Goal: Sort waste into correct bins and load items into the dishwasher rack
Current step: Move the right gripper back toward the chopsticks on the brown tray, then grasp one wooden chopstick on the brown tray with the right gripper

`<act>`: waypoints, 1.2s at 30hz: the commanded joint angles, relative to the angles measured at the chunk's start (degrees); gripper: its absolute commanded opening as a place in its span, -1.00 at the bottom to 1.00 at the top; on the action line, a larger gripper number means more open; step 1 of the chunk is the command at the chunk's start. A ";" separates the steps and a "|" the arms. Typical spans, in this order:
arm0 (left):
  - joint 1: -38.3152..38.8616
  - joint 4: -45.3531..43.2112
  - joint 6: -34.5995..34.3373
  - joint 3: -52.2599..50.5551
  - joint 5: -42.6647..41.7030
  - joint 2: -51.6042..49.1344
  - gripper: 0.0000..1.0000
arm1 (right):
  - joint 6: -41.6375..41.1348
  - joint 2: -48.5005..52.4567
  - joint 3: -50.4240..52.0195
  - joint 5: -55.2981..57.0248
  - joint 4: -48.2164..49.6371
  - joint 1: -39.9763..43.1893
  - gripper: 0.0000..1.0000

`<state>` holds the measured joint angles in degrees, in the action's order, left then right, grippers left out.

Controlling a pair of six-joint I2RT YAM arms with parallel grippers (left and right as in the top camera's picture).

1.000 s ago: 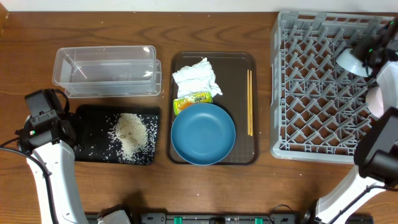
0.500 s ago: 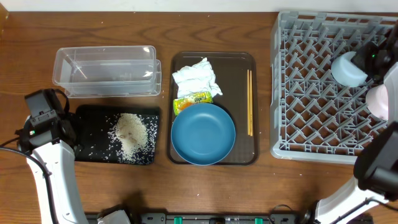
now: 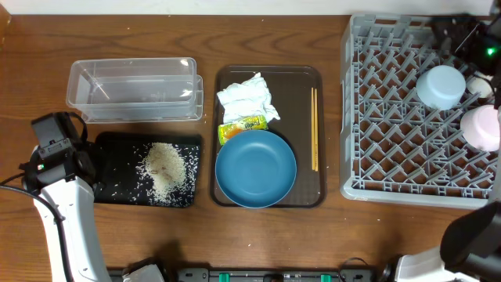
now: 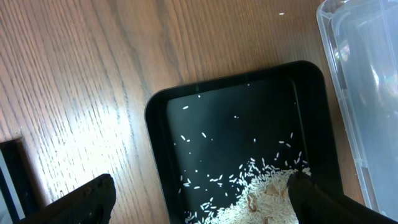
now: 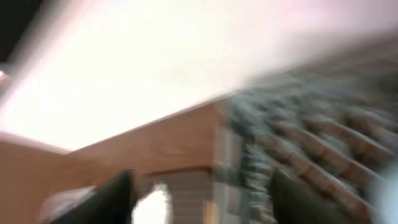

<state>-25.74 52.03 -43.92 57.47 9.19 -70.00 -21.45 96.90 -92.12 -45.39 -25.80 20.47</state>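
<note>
Since a second ago the right gripper (image 3: 463, 35) has let go of the small light-blue bowl (image 3: 441, 84) and pulled back toward the far right corner of the rack (image 3: 391, 117). That bowl now sits in the rack on its own, clear of the fingers, with the pink bowl (image 3: 481, 128) just beside it on the near side. The right wrist view is badly smeared, but the two dark fingers show wide apart with nothing between them, so I'd call those jaws open.

Everything else looks untouched. The left gripper (image 4: 199, 193) hangs over the black tray (image 3: 109, 168), jaws spread wide and empty, with the rice (image 3: 164, 168) piled in the tray below. The clear tub (image 3: 133, 90) is right behind the black tray. On the brown tray (image 3: 305, 78) the tissue (image 3: 246, 98) is at the back, the wrapper (image 3: 241, 125) is tucked between it and the big dark-blue bowl (image 3: 255, 168), and the chopsticks (image 3: 315, 129) lie along the right side.
</note>
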 commanded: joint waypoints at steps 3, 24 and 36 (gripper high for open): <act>-0.28 -0.04 -0.55 0.98 0.33 0.07 0.82 | 5.20 -0.98 -0.02 -1.22 -7.34 -10.88 0.57; -0.28 -0.02 -0.55 0.98 0.33 0.07 0.82 | -6.84 18.05 -0.02 51.34 -24.76 -47.39 0.60; -0.28 -0.04 -0.55 0.98 0.33 0.07 0.82 | -8.74 25.53 -0.02 53.11 -22.60 -45.90 0.27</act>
<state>-25.74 52.03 -43.92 57.49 9.19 -69.97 -28.80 122.41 -92.14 5.61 -48.56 -26.24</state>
